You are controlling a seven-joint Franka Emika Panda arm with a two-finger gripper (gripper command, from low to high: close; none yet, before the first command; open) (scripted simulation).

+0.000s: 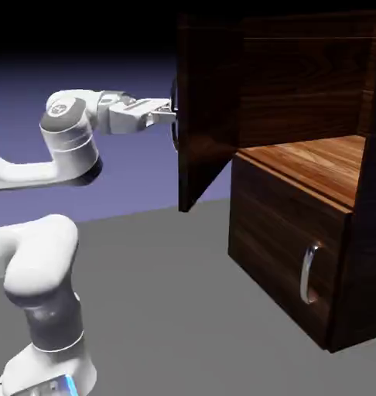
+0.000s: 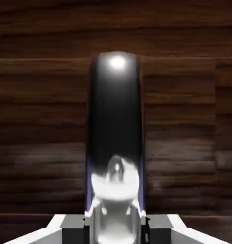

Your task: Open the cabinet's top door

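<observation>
In the exterior view the cabinet stands at the right on the grey table, dark brown with a wood grain. Its top door is swung wide open, toward the arm, so the panel is seen nearly edge-on and the lighter wooden shelf inside lies bare. The lower door is shut, with its short curved silver handle on the front. The white arm rises from the lower left and holds its wrist level. The gripper points right and meets the outer face of the open door, where the top door's handle shows only as a thin dark strip against the panel's edge.

In the hand view dark wood grain fills the picture. The handle runs up the middle as a broad, dark, shiny bar with a bright glint near its top. The fingers are closed tight on its middle, one pressed against each side.
</observation>
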